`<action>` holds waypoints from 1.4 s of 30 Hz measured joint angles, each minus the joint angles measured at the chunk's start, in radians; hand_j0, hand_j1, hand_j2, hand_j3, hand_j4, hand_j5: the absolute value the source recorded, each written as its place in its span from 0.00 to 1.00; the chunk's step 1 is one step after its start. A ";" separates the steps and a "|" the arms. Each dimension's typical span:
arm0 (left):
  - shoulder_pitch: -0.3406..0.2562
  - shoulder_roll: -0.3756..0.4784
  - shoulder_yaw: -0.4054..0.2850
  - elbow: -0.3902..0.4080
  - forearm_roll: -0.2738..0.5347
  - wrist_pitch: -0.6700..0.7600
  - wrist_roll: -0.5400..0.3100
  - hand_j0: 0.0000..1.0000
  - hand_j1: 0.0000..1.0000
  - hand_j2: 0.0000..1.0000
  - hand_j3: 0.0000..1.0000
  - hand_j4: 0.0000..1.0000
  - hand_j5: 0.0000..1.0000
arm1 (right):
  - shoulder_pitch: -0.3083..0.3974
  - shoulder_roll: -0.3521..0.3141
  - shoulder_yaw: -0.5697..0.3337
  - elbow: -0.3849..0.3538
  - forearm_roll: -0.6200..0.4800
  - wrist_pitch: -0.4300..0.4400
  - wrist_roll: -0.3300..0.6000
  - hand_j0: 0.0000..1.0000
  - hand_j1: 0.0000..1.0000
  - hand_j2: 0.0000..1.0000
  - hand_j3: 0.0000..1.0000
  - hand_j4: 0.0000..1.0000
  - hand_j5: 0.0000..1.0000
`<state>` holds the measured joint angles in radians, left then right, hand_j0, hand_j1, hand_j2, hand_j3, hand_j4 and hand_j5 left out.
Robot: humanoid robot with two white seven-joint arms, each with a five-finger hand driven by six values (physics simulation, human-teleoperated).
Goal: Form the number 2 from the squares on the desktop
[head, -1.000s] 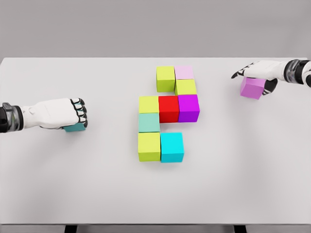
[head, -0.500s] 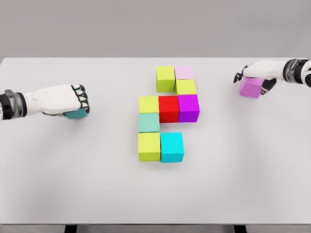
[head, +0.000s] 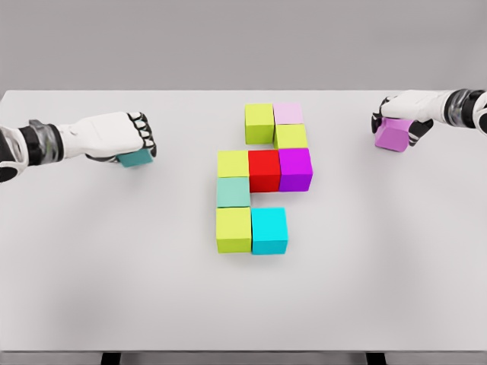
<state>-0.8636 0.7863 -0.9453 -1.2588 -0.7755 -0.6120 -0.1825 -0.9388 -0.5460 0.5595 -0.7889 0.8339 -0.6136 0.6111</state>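
A: Where do the squares stand?

B: Nine sit clustered mid-counter. At the back, a yellow-green cube [head: 259, 122] touches a pale pink cube [head: 288, 113], with another yellow-green cube [head: 291, 137] just in front of the pink one. Below runs a row: a yellow-green cube [head: 233, 163], a red cube [head: 264, 170] and a purple cube [head: 295, 169], side by side and touching.

A: And the lower part?

B: A mint cube [head: 233, 192] sits under the left end of that row, then a yellow-green cube [head: 233, 229] in front of it, with a cyan cube [head: 269, 230] touching its right side.

A: Any strays?

B: Two. A teal cube [head: 138, 157] is well left of the cluster, mostly hidden under the left robot hand [head: 116, 136], whose fingers are curled down over it in a grasp. A violet cube [head: 392, 134] is far right near the back, tilted, with the right robot hand [head: 403, 110] wrapped over its top, fingers closed around it.

A: Are they lifted?

B: The violet one looks tipped on an edge; whether the teal one is clear of the white counter [head: 114, 274] I cannot tell.
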 measured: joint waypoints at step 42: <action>-0.173 -0.350 -0.001 0.325 -0.002 0.000 -0.075 0.67 0.67 0.67 0.67 0.67 0.67 | 0.181 -0.170 -0.067 -0.409 -0.062 0.000 0.000 0.56 0.56 0.56 0.56 0.56 0.56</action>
<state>-1.0370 0.4366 -0.9466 -0.9334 -0.7776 -0.6123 -0.2577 -0.7578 -0.7163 0.4929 -1.1977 0.7717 -0.6140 0.6115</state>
